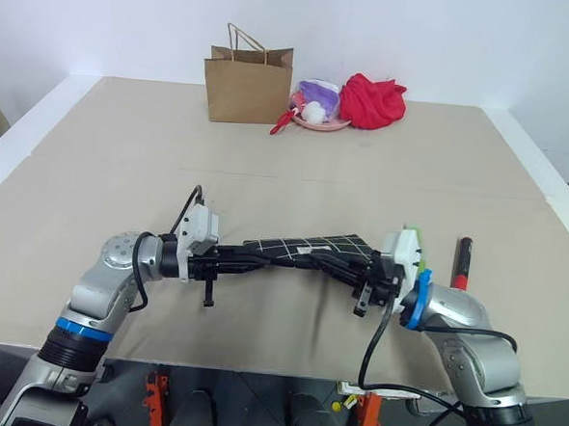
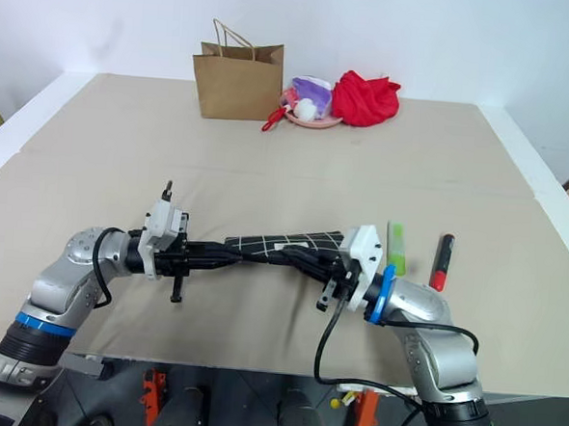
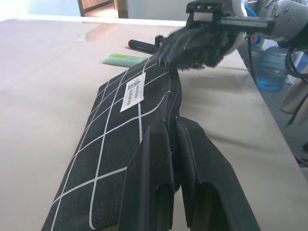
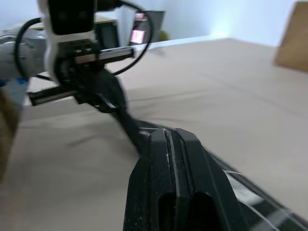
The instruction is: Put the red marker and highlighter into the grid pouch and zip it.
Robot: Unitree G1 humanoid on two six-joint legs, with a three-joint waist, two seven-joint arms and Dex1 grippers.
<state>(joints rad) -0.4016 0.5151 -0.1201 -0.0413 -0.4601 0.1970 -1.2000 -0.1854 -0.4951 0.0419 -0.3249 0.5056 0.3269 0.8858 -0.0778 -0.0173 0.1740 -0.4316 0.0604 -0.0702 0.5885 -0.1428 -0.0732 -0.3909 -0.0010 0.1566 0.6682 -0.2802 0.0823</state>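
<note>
The grid pouch (image 1: 312, 244), black with white lines and a small white label (image 3: 132, 91), is held just above the table between both arms. My left gripper (image 1: 261, 254) is shut on its zipper edge at one end. At the other end, my right gripper (image 1: 337, 265) is shut on the pouch as well, its fingers (image 4: 171, 144) pressed together. The lime-green highlighter (image 2: 395, 247) lies on the table just beyond my right wrist. The red marker (image 2: 442, 261) with its black end lies a little further right. Neither one is touched.
A brown paper bag (image 1: 247, 80), a pink plate (image 1: 319, 123) with small items and a red cloth bundle (image 1: 373, 101) stand along the table's far edge. A blue water bottle (image 3: 272, 67) sits off the table on the right.
</note>
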